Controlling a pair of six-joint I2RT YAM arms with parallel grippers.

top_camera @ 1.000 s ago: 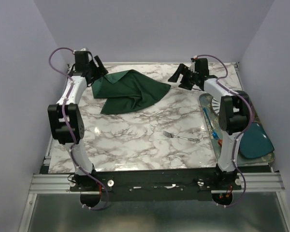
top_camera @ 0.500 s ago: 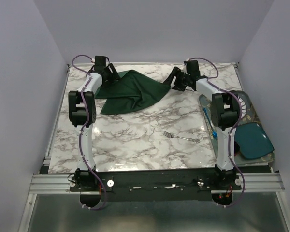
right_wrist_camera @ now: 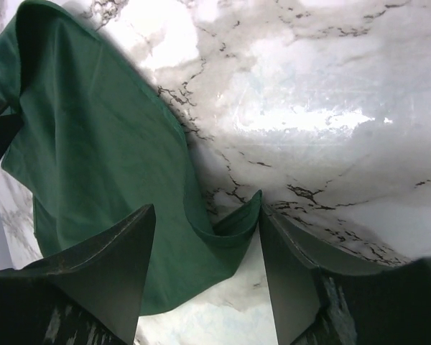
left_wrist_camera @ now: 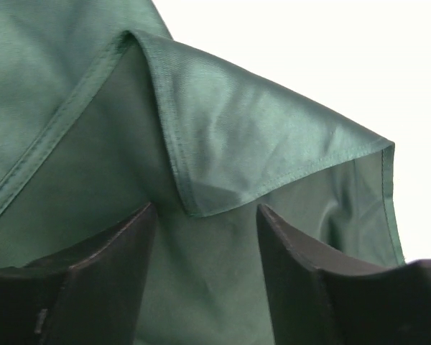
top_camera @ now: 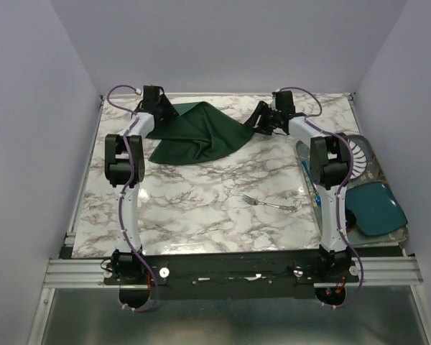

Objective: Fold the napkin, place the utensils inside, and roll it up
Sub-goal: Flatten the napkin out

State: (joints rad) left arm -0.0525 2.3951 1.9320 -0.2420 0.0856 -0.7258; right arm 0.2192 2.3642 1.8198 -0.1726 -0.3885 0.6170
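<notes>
Napkin lies rumpled and only partly spread toward the far edge of the table, left of centre, with creases and one hem turned over on itself. Left gripper sits at the cloth's far-left corner. In the wrist view its fingers stand apart, a doubled-over hemmed corner hangs in the gap between them, and no clamp is visible. Right gripper is at the napkin's right-hand tip. Its fingers are also apart, and a small curled point of green cloth rises between them over bare marble. I cannot tell whether that cloth touches either pad. Fork rests flat right of centre, nearer the near edge and well apart from the napkin, untouched. A tray along the right edge carries a teal dish and a blue stick, neither of them needed here. Judged step: the very start, taking two opposite corners so the cloth can be stretched flat before any fold. The next move calls for both pairs of fingers to pinch their corners firmly and together, then lift and draw apart evenly. The left side should catch the whole doubled hem, not just its top layer. The right tip is small and could slip out, so seat it deep between the pads.
</notes>
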